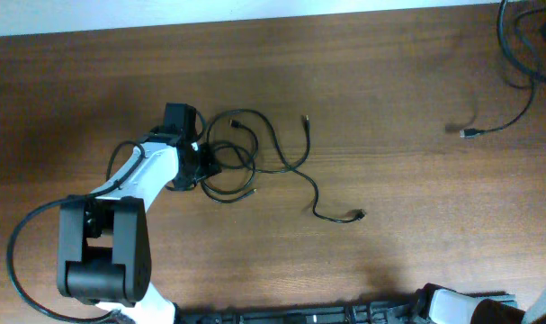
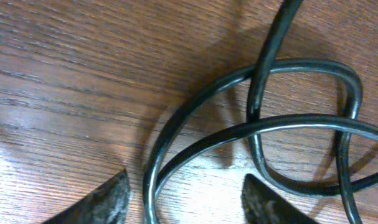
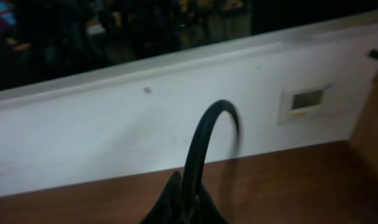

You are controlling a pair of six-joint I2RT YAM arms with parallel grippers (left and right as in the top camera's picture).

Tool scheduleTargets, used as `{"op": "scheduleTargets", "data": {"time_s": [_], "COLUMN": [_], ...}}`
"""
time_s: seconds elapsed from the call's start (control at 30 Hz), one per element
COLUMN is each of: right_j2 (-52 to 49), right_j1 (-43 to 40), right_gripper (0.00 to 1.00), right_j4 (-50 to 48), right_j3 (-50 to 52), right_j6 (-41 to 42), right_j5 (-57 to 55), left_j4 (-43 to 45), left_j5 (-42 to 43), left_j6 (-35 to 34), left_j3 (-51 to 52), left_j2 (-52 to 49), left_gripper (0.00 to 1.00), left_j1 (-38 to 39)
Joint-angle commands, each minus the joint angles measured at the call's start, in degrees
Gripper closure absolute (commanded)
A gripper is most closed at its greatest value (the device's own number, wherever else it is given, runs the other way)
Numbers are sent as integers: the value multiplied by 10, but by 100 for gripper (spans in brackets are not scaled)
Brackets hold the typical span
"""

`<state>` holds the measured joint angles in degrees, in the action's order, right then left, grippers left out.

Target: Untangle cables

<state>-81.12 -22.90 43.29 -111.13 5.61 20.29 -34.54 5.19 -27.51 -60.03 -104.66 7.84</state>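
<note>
**Desk** [image 1: 389, 72]: brown wood grain. A white wall [image 3: 114, 143] shows behind its far edge in the right wrist view.

**Cables**
- The tangle [image 1: 232, 162] lies left of centre on the desk. It consists of several overlapping black loops.
- One strand leaves the tangle to the right and ends in a plug [image 1: 358, 214] toward the centre of the desk.
- A second strand rises to a plug [image 1: 306, 118] above the loops.
- A separate cable [image 1: 502, 126] hangs in the air well apart near the right edge, held up by the right pincer. Its plug [image 1: 468, 133] points left, and its other end runs up toward the far right corner.

**Left pincer** [image 1: 203, 160]
- Position: at the left side of the tangle, low over the desk.
- State: partly open. In the left wrist view both fingertips [image 2: 108, 199] stand apart.
- Two curved strands [image 2: 152, 180] pass through the gap, nearer the left fingertip. No contact between fingertip and strand is visible.
- Further loops cross one another just beyond the tips.

**Right pincer** [image 3: 184, 208]
- Position: the right arm [image 1: 452, 304] sits at the near edge of the desk, lower right, mostly cut off in the overhead view. The pincer itself is not visible there.
- State: closed, fingers together.
- A black cord [image 3: 204, 134] rises from between the closed tips and arches over to the right. It appears gripped. Its far end is blurred.
- The pincer faces the wall, which carries a small pale panel [image 3: 307, 99].
</note>
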Motion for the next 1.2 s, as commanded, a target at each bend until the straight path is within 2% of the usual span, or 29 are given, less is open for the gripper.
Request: {"op": "scheduleTargets", "data": {"time_s": [0.0,0.1,0.2,0.27,0.4,0.5,0.53,0.67,0.7,0.73,0.77,0.8,0.87,0.97,1.07,1.17], "right_j2": [-45,-109,-163,-207,-364,-442,-459,-482,-486,-483,-479,-470,-422,-321,-208,-196], "right_j1": [0,-1,-13,-27,-64,-58,-51,-42,-39,-37,-36,-36,-37,-28,12,105], "right_gripper": [96,96,96,96,96,96,96,94,51,21,3,0,1,1,1,1], "right_j4": [-50,-170,-322,-384,-351,-305,-306,-290,-250,-238,-231,-225,-214,-130,49,215], "right_j3": [-13,-13,-13,-13,-13,-13,-13,-13,-13,-13,-13,-13,-14,-14,-14,-13], "right_j6": [-102,-188,-194,-206,-202,-202,-202,-202,-202,-201,-198,-180,-119,-119,-119,-119], "right_j5": [-124,-221,-236,-235,-229,-141,-101,-98,-98,-98,-100,-104,-104,-101,-20,133], "left_j4": [-10,-10,-10,-9,-9,-9,-9,-9,-9,-9,-9,-9,-9,-9,-9,-9], "left_j5": [-16,-16,-16,-16,-16,-16,-16,-16,-16,-16,-16,-16,-16,-16,-16,-16], "left_j6": [-1,-1,-1,-1,-1,-1,-1,-1,-1,-1,-1,-1,-1,-1,-1,-1], "left_j3": [31,31,31,31,31,31,31,31,31,31,31,31,31,31,31,31], "left_j2": [-44,-44,-44,-44,-44,-44,-44,-44,-44,-44,-44,-44,-44,-44,-44,-44], "left_gripper": [1,1,1,1,1,1,1,1,1,1,1,1,1,1,1,1], "left_j1": [-3,-3,-3,-3,-3,-4,-4,-4,-4,-4,-4,-4,-4,-4,-4,-4]}}
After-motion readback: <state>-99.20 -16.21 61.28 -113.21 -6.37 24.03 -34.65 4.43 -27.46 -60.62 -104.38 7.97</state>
